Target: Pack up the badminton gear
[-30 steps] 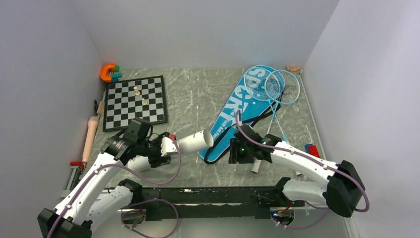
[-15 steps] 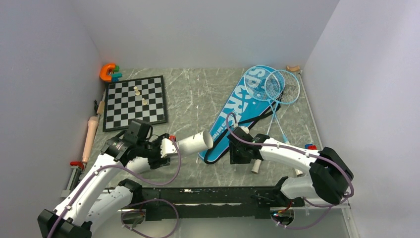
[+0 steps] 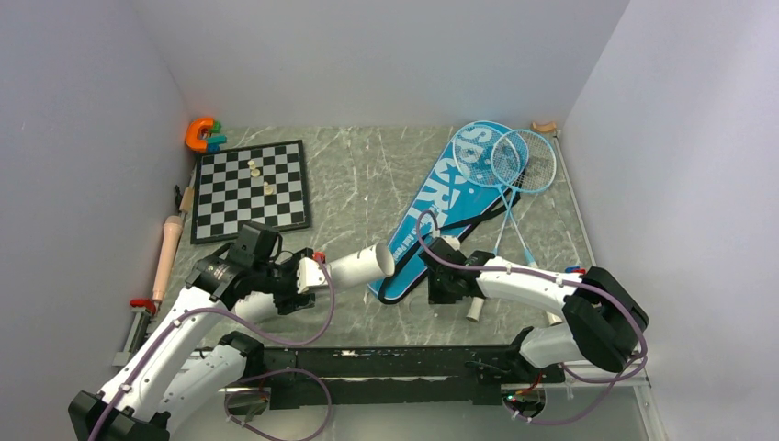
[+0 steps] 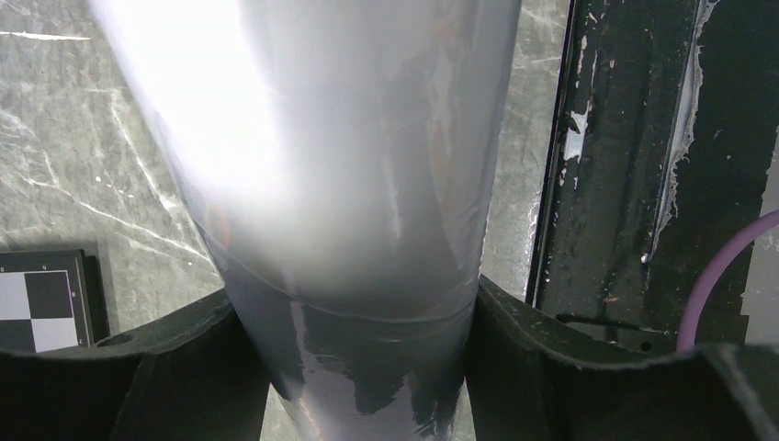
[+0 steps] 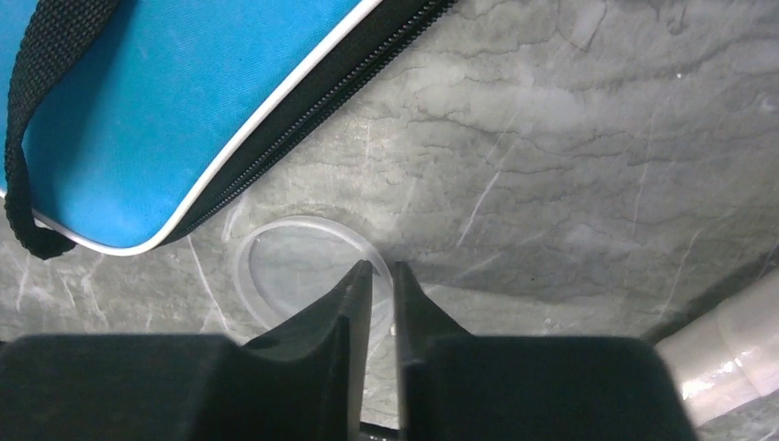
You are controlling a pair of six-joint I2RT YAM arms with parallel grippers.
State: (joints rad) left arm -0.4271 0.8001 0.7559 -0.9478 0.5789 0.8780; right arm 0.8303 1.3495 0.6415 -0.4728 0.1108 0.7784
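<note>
1. The left end effector (image 3: 308,274) is clamped on the pale-grey tube (image 3: 360,263) around its middle. It holds the tube off the counter (image 3: 367,184), tilted, with the open mouth pointing toward the blue "SPORT" bag (image 3: 432,211).
2. In the left wrist view the fingers press on both sides of the tube. The wall is glossy and smooth, so it looks slippery. It is probably light and thin-walled, and a hard squeeze may dent it. The grip is near the middle of the tube, which leaves its mouth free.
3. The right end effector (image 5: 375,276) is down at the counter just beside the bag's zipped edge. Its fingers are drawn almost together, with only a slit between them.
4. The rim of a clear round lid (image 5: 285,266) runs into that slit, so the fingers appear to nip it. The lid lies flat, thin and see-through. It looks light and a little flexible, and the raised rim is the only part that can be gripped.
5. A white racket handle (image 5: 726,344) lies near the lid.
6. The two light-blue rackets (image 3: 514,161) rest with their heads on the bag's wide end, not yet packed.
7. Small white pieces sit on the chessboard (image 3: 248,188). They are too small to identify.
</note>
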